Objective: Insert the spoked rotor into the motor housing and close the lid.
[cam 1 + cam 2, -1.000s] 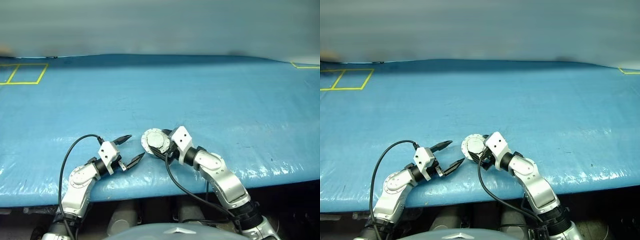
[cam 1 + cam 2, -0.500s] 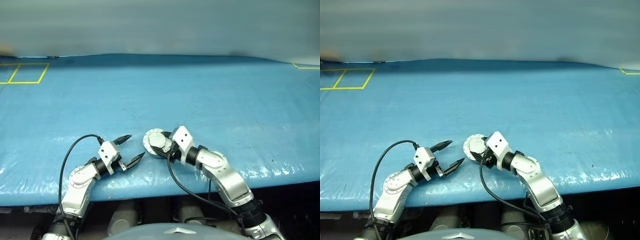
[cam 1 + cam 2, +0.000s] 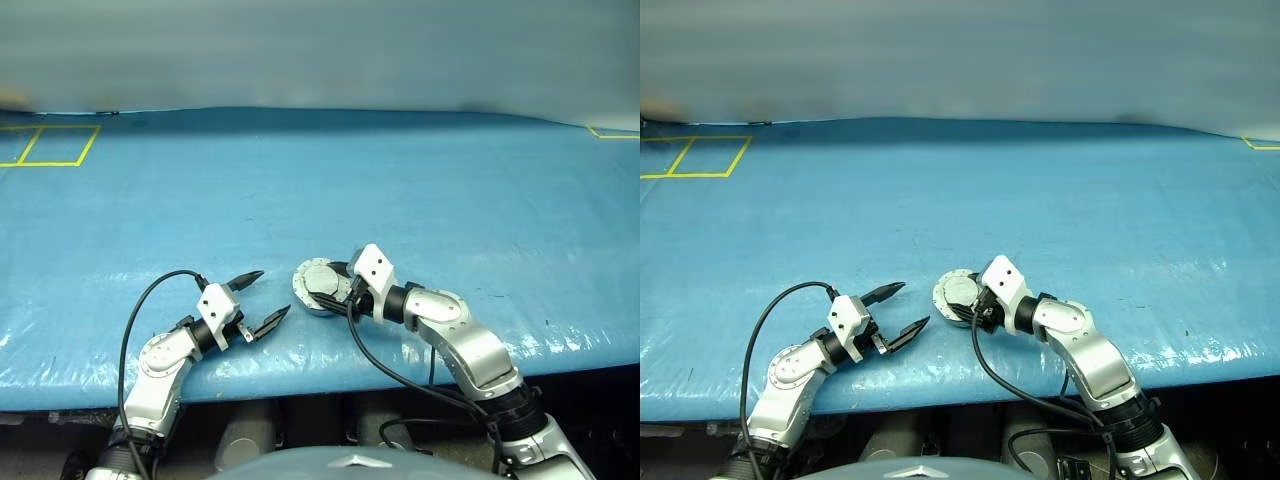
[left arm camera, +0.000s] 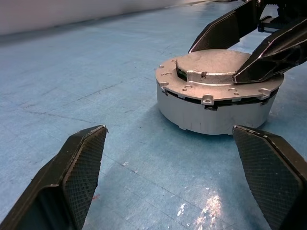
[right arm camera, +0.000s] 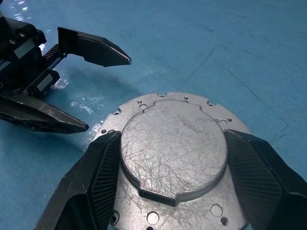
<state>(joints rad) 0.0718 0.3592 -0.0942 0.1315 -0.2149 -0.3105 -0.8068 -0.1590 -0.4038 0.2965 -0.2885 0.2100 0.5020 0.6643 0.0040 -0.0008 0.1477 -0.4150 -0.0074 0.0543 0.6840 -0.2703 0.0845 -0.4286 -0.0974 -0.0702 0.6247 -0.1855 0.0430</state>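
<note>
I take the motor housing [image 3: 318, 288] as my landmark; it sits flat on the blue table cover [image 3: 420, 190], near the cover's front edge. Around it I see very little else: yellow tape squares [image 3: 50, 146] lie far off at the back left corner, and one more tape corner [image 3: 612, 131] at the back right. Nothing stands between the housing and either arm.

The lid [image 4: 218, 72] is on top of the housing, its scratched light-grey face up. In the left wrist view I can see a thin dark seam between the lid's flange and the pale casing wall. Whether the lid is seated fully I cannot tell. The stack is round, its axis upright, so it has no long side to speak of.

My right gripper [image 5: 172, 158] comes in from the housing's right, tilted down a little. Its fingers [image 5: 98, 167] straddle the raised round centre of the lid, one on each side, close against its edge. I can't confirm a firm pinch from here, and the lid rests on the housing, not lifted.

My left gripper [image 3: 257, 295] sits to the housing's left, just beside it and clear of it, pointing at it. Its jaws are spread wide and hold nothing.
</note>
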